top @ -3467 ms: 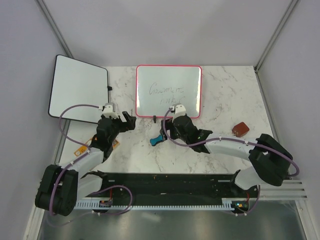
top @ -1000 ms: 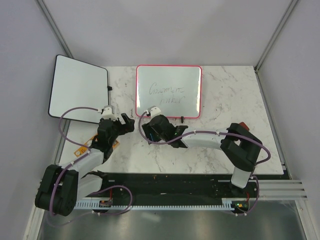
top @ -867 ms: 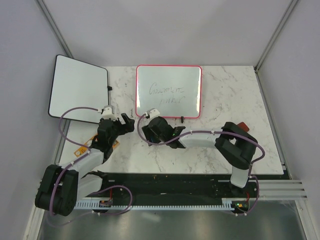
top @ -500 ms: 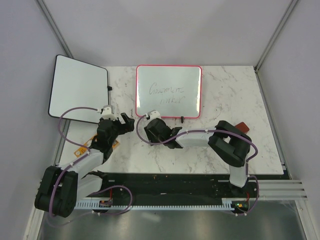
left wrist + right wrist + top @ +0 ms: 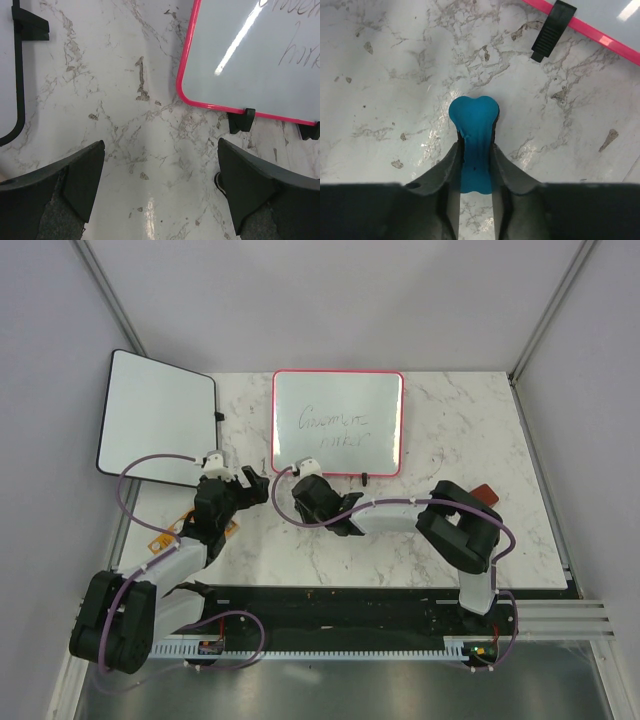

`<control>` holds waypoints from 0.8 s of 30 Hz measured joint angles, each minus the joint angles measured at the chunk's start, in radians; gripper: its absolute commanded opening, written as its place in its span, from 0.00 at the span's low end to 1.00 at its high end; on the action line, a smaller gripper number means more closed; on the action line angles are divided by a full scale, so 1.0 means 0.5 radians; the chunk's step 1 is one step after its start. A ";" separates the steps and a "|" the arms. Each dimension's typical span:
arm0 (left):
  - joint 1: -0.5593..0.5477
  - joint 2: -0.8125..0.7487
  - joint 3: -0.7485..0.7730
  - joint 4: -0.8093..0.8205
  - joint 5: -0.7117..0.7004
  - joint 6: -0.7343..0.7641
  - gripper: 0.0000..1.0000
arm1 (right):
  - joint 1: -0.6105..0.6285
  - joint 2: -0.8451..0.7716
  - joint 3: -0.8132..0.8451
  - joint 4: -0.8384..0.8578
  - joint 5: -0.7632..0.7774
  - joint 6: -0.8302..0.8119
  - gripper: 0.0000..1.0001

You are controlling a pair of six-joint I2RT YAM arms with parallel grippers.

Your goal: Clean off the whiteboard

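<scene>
Right, the whiteboard lies flat at the far middle of the table, pink-red rim all round, long side toward us. In the top view the right gripper sits just on our side of its near rim, by the near-left corner, not touching it. In the right wrist view that gripper is pinched narrow on a blue eraser, whose lobed tip pokes out past the fingertips over bare marble. The board's rim cuts across the top right corner of that view, and one black foot lies just beyond the eraser tip, with a gap between them.

In the top view the left gripper is left of the same corner, well clear of the rim. In its wrist view the left gripper stands wide with nothing between the fingers, and the board's rounded near-left corner sits up and to the right of it, a foot under the near rim.

For writing, we see two lines of thin dark handwriting mid-board. We can't read either; the lower line seems to start with an "h". We see no brands or labels.

A black-rimmed board lies off to the far left, apart from the pink one. A small red-brown thing shows behind the right arm's elbow.
</scene>
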 measured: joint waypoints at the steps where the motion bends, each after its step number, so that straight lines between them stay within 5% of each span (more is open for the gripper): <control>1: 0.000 0.002 0.000 0.000 0.000 0.000 1.00 | 0.000 0.000 0.002 0.000 0.004 0.002 0.17; 12: 0.000 0.019 0.000 -0.001 0.001 0.000 1.00 | 0.000 0.044 0.062 -0.007 0.032 0.023 0.20; 20: 0.000 0.027 0.000 -0.002 0.002 0.000 1.00 | 0.001 0.081 0.107 -0.013 0.050 0.024 0.01; 24: 0.000 0.037 0.000 -0.002 0.003 0.000 1.00 | 0.002 0.079 0.106 -0.011 0.060 0.024 0.00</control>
